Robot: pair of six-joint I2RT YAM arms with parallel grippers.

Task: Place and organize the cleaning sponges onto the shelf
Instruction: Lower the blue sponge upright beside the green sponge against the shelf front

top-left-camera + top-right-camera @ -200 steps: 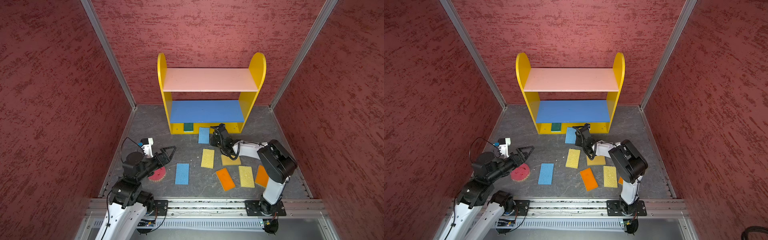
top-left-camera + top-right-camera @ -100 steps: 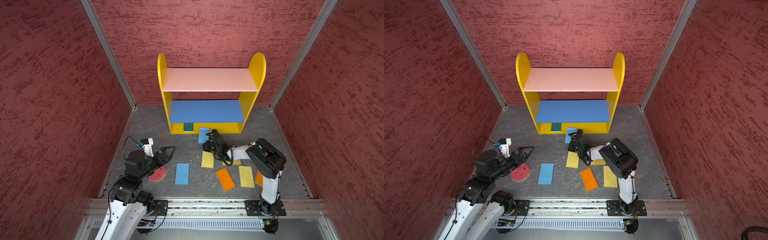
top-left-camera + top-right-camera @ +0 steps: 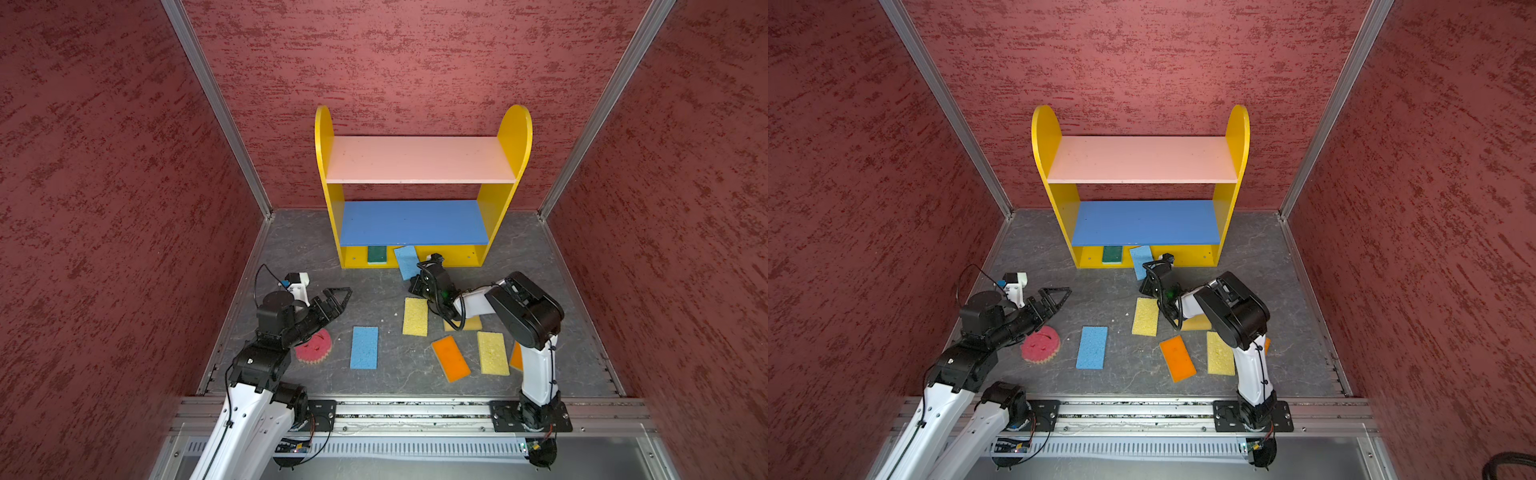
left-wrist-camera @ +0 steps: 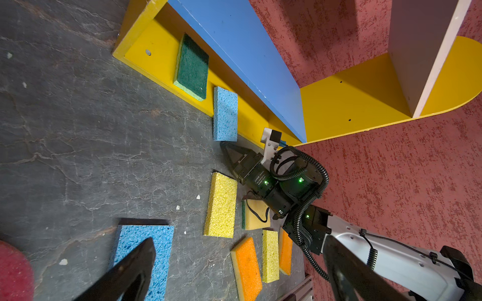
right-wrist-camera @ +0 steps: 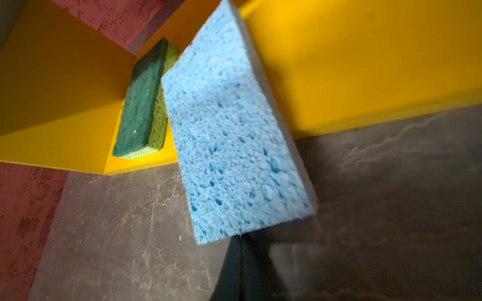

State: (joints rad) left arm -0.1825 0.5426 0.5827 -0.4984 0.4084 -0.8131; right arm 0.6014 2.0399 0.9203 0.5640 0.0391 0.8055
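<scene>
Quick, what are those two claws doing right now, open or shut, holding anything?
Left gripper: open, holding nothing.
Right gripper: shut, empty, tip at the blue sponge's end.

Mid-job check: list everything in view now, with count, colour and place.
shelf: one, yellow with pink and blue boards, at the back wall.
green sponge: one, on the shelf's base.
blue sponges: two, one half on the base, one on the floor.
yellow sponges: two, floor.
orange sponges: two, floor, one partly behind the right arm.
green-edged sponge: one, pale yellow, under the right arm.
round sponge: one, pink-red, partly under the left arm.
left gripper: fingers open, above the floor.
right gripper: fingers shut, by the half-shelved blue sponge.
</scene>
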